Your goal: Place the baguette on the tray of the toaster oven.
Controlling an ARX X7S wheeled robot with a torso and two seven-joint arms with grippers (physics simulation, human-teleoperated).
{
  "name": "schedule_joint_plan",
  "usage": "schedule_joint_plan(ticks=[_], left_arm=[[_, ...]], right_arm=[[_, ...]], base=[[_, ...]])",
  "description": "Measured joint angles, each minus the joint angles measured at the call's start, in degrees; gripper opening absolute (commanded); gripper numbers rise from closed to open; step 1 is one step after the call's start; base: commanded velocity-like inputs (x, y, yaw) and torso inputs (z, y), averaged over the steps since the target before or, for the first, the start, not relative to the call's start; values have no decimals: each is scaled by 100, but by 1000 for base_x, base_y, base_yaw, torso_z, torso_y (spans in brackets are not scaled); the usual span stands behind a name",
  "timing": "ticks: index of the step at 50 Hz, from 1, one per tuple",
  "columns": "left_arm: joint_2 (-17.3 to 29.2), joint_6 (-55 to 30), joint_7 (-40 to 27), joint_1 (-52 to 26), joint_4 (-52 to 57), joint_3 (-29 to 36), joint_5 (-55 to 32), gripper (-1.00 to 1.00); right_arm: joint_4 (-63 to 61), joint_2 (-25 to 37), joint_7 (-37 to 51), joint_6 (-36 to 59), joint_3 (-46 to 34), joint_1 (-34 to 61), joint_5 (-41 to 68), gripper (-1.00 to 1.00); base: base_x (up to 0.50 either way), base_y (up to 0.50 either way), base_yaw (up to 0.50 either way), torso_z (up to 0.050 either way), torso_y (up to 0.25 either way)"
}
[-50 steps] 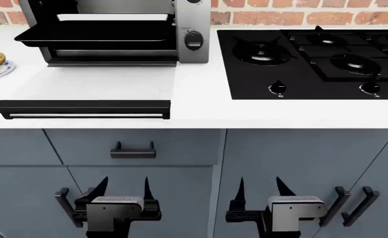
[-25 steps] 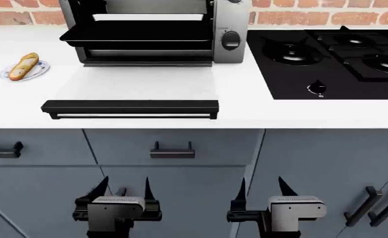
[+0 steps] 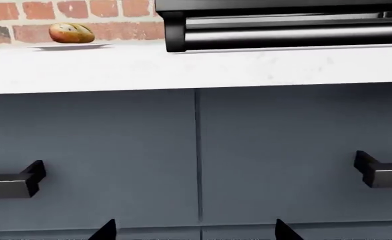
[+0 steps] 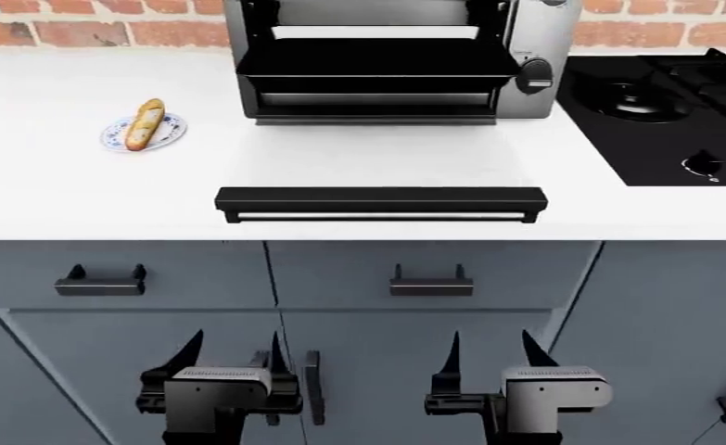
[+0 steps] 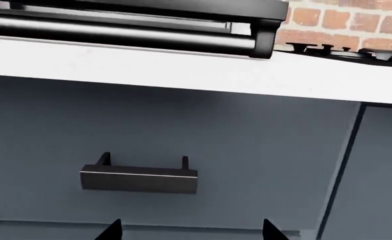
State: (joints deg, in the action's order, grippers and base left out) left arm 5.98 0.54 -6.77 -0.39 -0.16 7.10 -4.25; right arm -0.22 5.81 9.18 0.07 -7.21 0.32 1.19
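While the baguette lies untouched on its plate, far from the tray, we hold both grippers low, spread and empty.

Bright, even, flat simulator light; sharp throughout, no blur. Soft shadow under the toaster oven; the white bench nearly washes out.

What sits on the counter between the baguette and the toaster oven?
Nothing: in the head view, only bare white counter separates the baguette, on its plate, from the toaster oven.
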Motion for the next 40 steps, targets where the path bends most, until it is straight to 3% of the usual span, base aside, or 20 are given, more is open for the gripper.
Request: schedule_joint_plan(ticks=[24, 40], left_arm=[[112, -58, -158, -14, 20, 131, -124, 100], [180, -54, -240, -23, 16, 206, -188, 100]], right_arm=[[-24, 114, 244, 56, -143, 13, 20, 100], [-24, 146, 370, 62, -186, 15, 122, 100]], base=[[45, 491, 0, 0, 0], [5, 10, 0, 6, 0]])
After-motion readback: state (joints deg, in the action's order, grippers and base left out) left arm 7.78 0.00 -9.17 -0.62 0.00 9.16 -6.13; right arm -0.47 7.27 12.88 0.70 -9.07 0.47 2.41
